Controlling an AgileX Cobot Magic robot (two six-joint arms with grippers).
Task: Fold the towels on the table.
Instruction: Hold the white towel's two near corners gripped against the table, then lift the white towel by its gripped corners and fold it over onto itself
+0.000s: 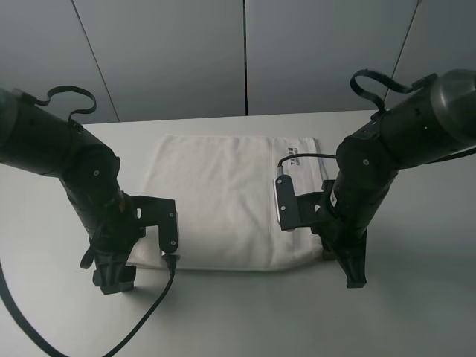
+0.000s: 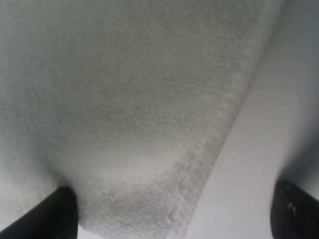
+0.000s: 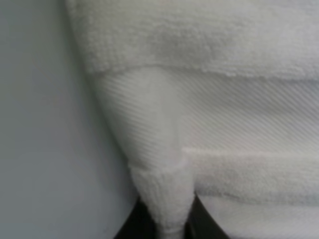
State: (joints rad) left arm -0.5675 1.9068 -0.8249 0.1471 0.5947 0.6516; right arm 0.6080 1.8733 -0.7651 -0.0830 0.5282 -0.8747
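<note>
The left gripper (image 1: 113,281) is hovering at the near left corner of the towel (image 1: 223,201), fingers (image 2: 50,216) spread wide, one over cloth and one over bare table (image 1: 238,320), so it's gripping nothing. The towel is lying flat mid-table, closer to the far edge, long axis running left to right between the arms. The right gripper (image 1: 355,279) is pinching the near right corner tight. Looks like the left needs to close before both carry the near edge toward the far edge.
</note>
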